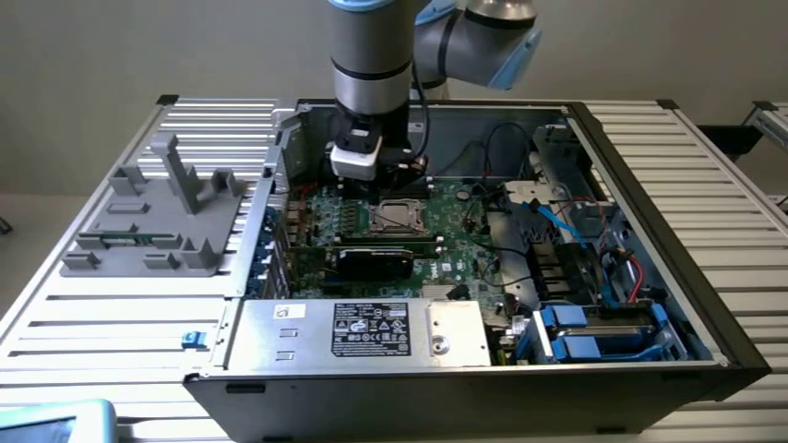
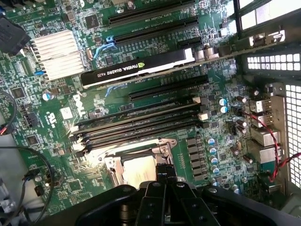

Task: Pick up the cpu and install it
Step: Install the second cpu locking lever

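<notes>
The cpu (image 1: 396, 216), a small square chip with a shiny silver-beige top, lies flat inside the metal-framed socket (image 1: 397, 201) on the green motherboard of the open computer case. In the wrist view the cpu (image 2: 138, 171) sits within the socket frame (image 2: 141, 149), just beside my black fingers (image 2: 160, 197). My gripper (image 1: 397, 191) hangs straight above the socket, close over the chip. Seen from the wrist, my gripper (image 2: 165, 175) is shut, fingertips pressed together with nothing visible between them.
A black graphics card (image 2: 136, 68) stands across the board beyond the long memory slots (image 2: 136, 123). A finned heat sink (image 2: 56, 54) and red cables (image 2: 273, 146) flank them. A silver power supply (image 1: 357, 328), blue drive bays (image 1: 591, 332) and a grey fixture (image 1: 161, 212) surround the work area.
</notes>
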{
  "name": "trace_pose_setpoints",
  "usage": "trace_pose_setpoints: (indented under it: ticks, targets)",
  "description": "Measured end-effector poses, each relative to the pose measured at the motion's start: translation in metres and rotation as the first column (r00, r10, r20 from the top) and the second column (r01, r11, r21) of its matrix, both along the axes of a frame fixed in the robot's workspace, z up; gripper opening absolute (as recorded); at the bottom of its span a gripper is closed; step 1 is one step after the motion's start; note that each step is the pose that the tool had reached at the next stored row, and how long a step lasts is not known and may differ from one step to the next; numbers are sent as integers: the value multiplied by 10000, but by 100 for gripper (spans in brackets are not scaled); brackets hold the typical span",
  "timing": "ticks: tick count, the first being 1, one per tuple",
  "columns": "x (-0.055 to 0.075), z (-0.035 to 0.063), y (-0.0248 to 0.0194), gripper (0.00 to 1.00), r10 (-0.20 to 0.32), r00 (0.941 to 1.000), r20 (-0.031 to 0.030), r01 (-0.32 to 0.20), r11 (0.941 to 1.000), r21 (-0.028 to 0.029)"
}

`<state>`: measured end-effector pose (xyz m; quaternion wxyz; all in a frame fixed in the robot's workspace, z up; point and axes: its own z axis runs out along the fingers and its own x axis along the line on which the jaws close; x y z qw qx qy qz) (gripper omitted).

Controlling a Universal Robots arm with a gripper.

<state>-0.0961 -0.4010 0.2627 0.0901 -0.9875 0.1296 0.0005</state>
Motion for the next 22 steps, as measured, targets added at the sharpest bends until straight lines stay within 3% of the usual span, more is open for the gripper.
trace_pose_setpoints:
  ticks: [11, 16, 22]
  targets:
    - [-1, -98, -86, 11, -32, 10000, -34, 33, 10000, 32]
    - [-3, -163, -90, 11, -76, 9999, -109, 76, 10000, 37]
    - [-47, -255, -90, 11, -110, 9998, -157, 110, 9999, 38]
